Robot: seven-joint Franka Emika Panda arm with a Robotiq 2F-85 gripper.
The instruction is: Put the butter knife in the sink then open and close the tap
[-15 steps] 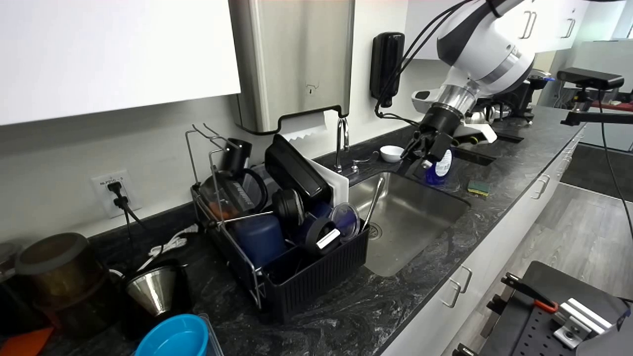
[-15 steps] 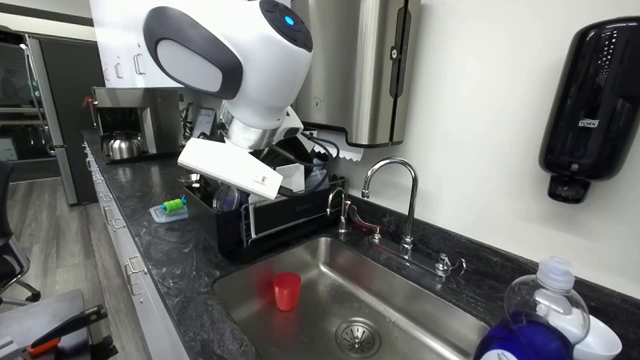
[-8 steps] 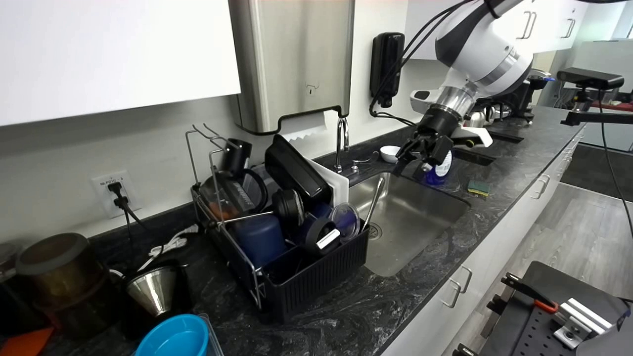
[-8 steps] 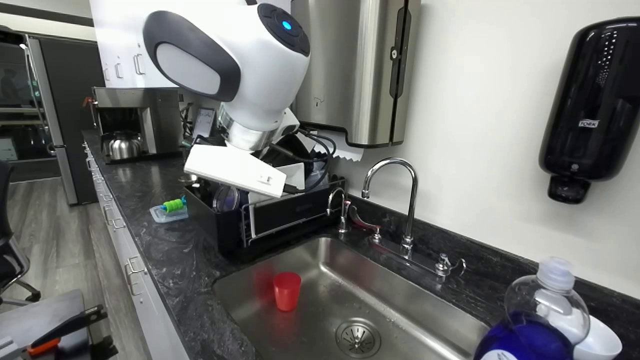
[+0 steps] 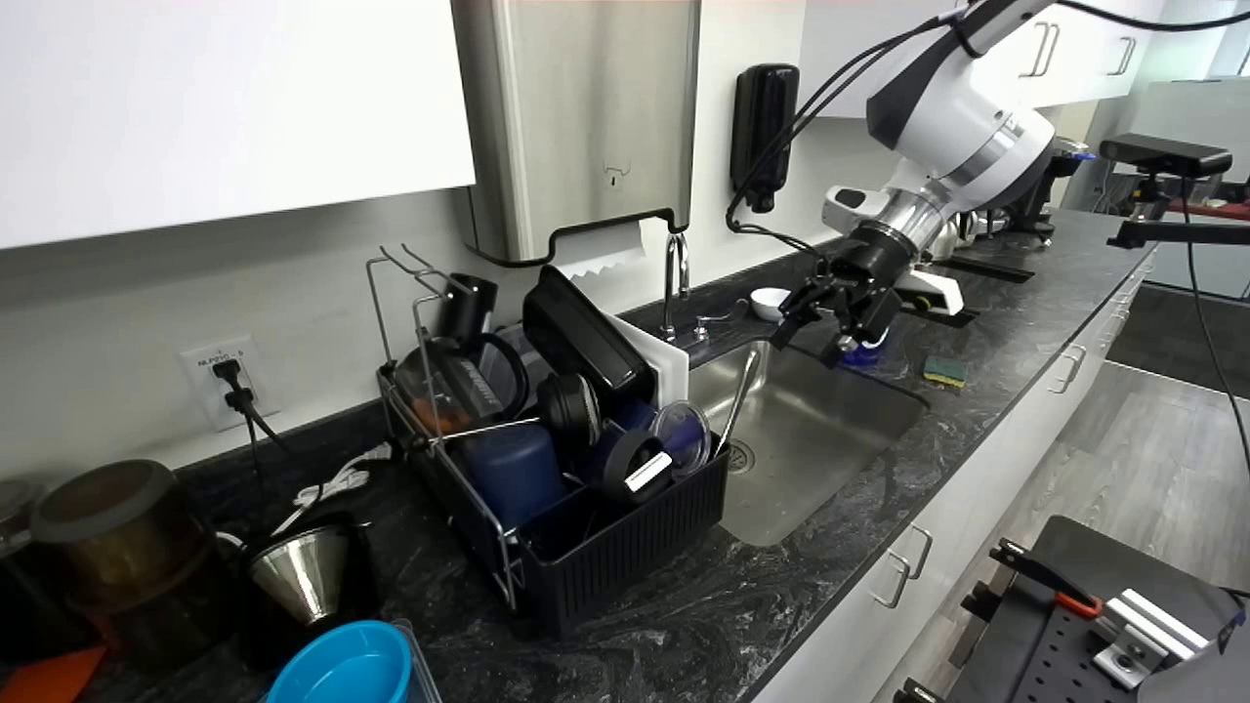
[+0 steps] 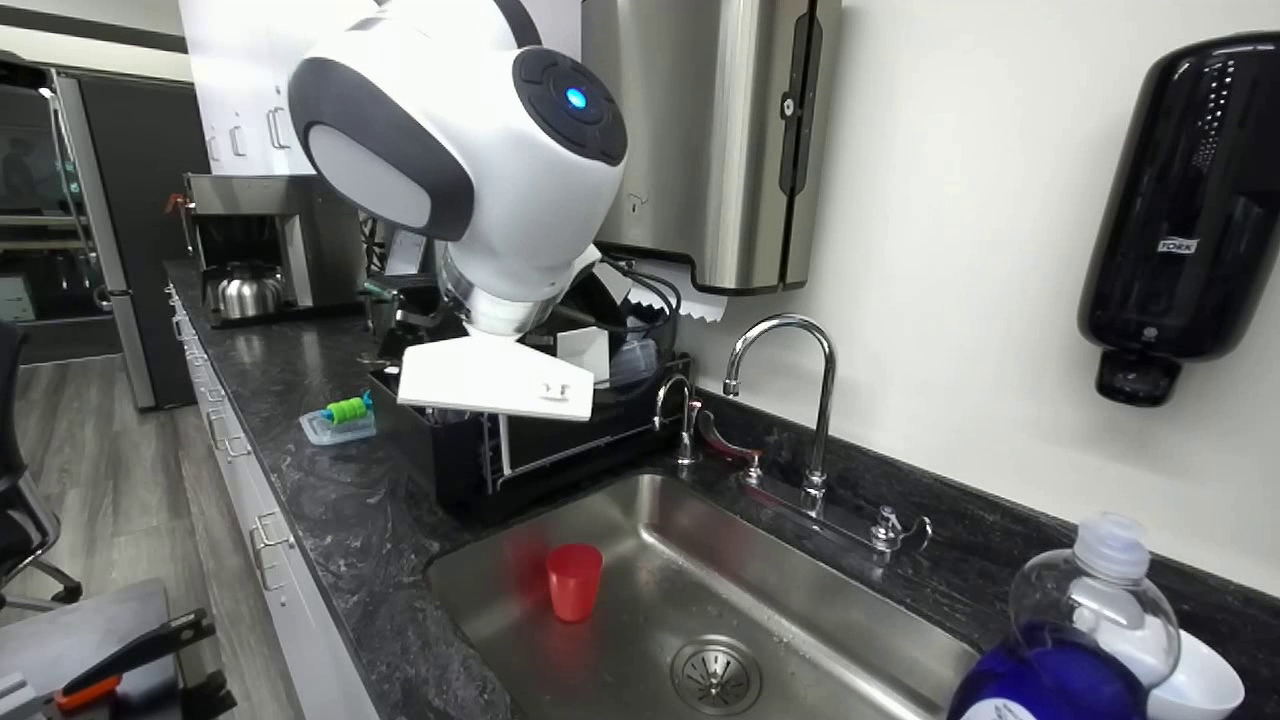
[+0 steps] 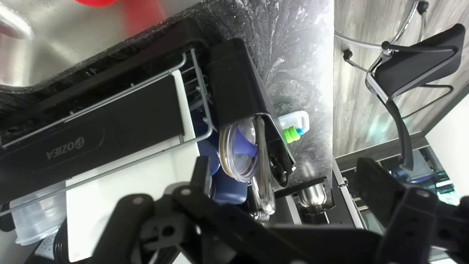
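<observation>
A silver utensil handle stands up out of the dish rack's front holder, and in an exterior view the same utensil leans upward beside the basin. Its lower end is hidden, so I cannot tell for certain that it is the butter knife. My gripper is open, the handle showing between its spread fingers in the wrist view but farther off, untouched. In an exterior view the gripper hangs above the back of the steel sink. The tall chrome tap rises behind the sink.
The black dish rack is full of mugs, lids and trays. A red cup sits in the basin. A blue soap bottle and white bowl stand by the sink. A small chrome spout and the paper towel dispenser are close by.
My gripper has come down slightly and tilted, its fingers now pointing more toward the rack. The wrist has turned and lowered in both exterior views. Nothing was taken hold of.
</observation>
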